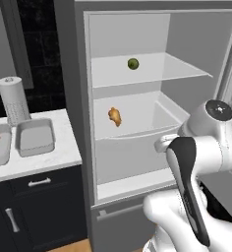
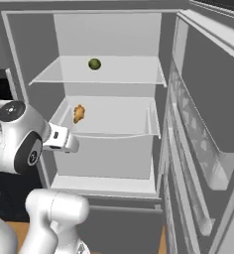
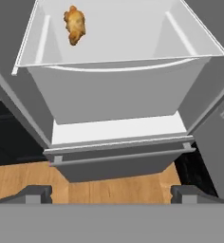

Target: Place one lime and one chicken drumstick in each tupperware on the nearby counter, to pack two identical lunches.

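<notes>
Now the end effector [image 3: 112,193] hangs wide open and empty before the fridge. Ahead and up-left of it, the chicken drumstick [image 3: 74,24] lies near the back left corner of the drawer [image 3: 118,102], long axis running front to back.

The robot's arm [image 1: 199,162] is built of smooth, rounded, glossy white shells that read as fat tubes joined by bulging elbows. A long dark grey to black band with a soft sheen runs along one link, curving with the casing. One joint ends in a round cap, dark grey with a small white mark at its centre. A short white cylindrical stub with a small dark mark sticks out from the side of the link. The fingers [image 3: 38,193] are small, dark grey, blocky tips with flat tops.
</notes>
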